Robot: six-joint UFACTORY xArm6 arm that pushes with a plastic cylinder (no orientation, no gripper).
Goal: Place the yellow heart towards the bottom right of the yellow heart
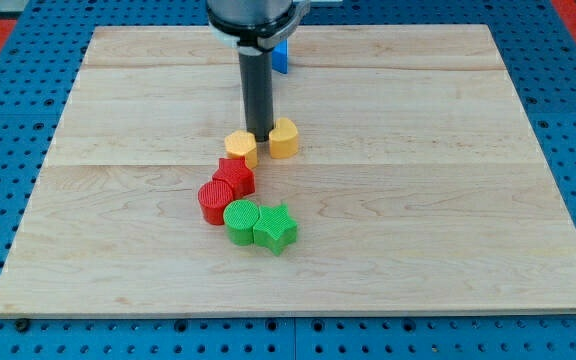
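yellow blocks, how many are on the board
2. The yellow heart sits just to the view's right of my tip; the other yellow block, shape unclear, sits just to its left. More could hide behind the rod.

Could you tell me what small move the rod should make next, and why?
Probably a short push toward the view's bottom right. My tip sits just above the gap between the yellow hexagon and the yellow heart, close to the heart's left edge, and bare wooden board lies to the heart's right and below it, so that push should carry it there.
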